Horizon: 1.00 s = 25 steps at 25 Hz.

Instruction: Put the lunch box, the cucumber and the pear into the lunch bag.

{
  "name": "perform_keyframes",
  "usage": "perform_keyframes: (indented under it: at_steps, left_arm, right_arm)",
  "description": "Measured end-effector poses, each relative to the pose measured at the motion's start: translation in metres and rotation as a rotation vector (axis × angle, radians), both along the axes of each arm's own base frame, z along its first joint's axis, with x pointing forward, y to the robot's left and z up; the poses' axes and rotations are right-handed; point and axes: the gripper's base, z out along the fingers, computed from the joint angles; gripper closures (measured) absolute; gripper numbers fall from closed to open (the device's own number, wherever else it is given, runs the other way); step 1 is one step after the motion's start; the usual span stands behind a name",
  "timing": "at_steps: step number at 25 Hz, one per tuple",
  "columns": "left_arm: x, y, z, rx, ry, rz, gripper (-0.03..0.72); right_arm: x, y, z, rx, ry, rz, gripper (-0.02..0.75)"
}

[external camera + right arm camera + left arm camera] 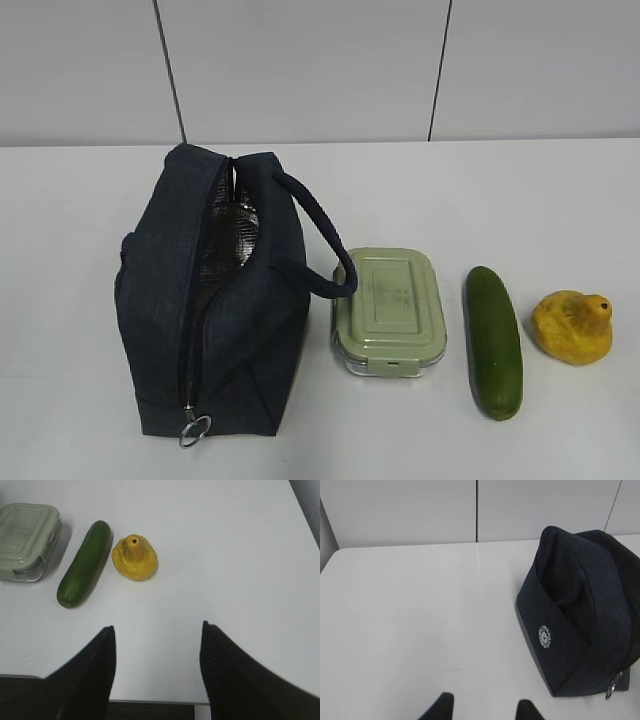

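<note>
The bag stands on the white bench at the left of the exterior view, its zipper partly undone so that silver lining shows through the gap at the top. The ring pull hangs at the near bottom end, and the loop handle arches over toward the box, its end overlapping the lid's left edge in that view. The box lies just right of the bag, lid on. The cucumber lies beside the box, apart from it, lengthwise toward the camera. The pear sits just right of the cucumber, not touching.

The left gripper hovers over bare bench left of the bag, its fingers spread and empty. The right gripper hangs above the near bench edge, fingers wide apart with nothing between them; the pear, cucumber and box lie well ahead of it.
</note>
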Motion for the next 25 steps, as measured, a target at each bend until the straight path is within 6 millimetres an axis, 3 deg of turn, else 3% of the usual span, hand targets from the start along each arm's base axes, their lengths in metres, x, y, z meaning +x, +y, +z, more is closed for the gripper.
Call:
perform_keyframes:
  at_steps: [25]
  left_arm:
    - [-0.0001,-0.002,0.0002,-0.02,-0.001,-0.014,0.446]
  right_arm:
    - [0.0,0.0,0.0,0.0,0.0,0.0,0.313]
